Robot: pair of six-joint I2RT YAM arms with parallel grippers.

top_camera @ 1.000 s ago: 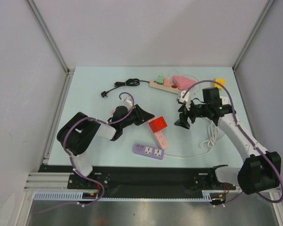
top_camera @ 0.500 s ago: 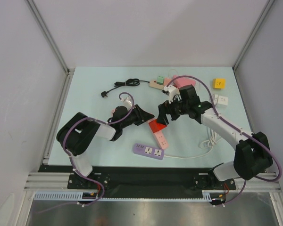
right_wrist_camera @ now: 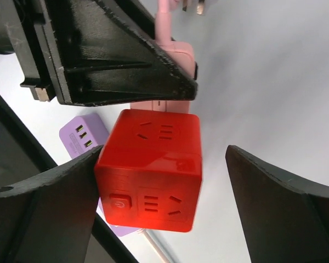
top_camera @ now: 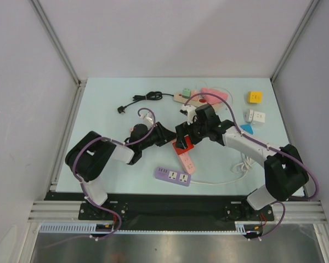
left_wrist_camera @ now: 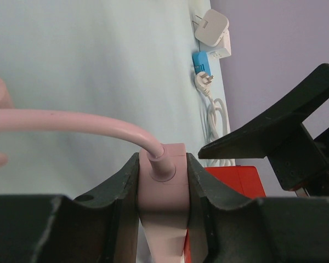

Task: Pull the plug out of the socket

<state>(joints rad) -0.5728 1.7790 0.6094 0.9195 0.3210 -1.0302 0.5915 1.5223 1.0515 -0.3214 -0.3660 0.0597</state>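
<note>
The plug is a red cube (top_camera: 184, 146) (right_wrist_camera: 153, 170) seated on a pink power strip (top_camera: 187, 163), the socket. My left gripper (top_camera: 165, 135) (left_wrist_camera: 162, 164) is shut on the cable end of the pink strip (left_wrist_camera: 163, 186), one finger on each side. My right gripper (top_camera: 182, 140) (right_wrist_camera: 163, 161) is open and straddles the red cube. Its left finger (right_wrist_camera: 49, 208) is against the cube's side; its right finger (right_wrist_camera: 285, 213) stands well clear. In the left wrist view the red cube (left_wrist_camera: 236, 181) shows just right of my fingers.
A purple power strip (top_camera: 172, 176) lies in front of the pink one. At the back are a beige strip with plugs (top_camera: 187, 97) and a black cable (top_camera: 142, 99). A yellow cube (top_camera: 255, 97), a white adapter (top_camera: 255, 116) and a coiled white cable (top_camera: 244, 161) lie to the right.
My right arm has swung left from the right side of the table to the red cube, and its jaws have opened wider. The left arm has held still.
</note>
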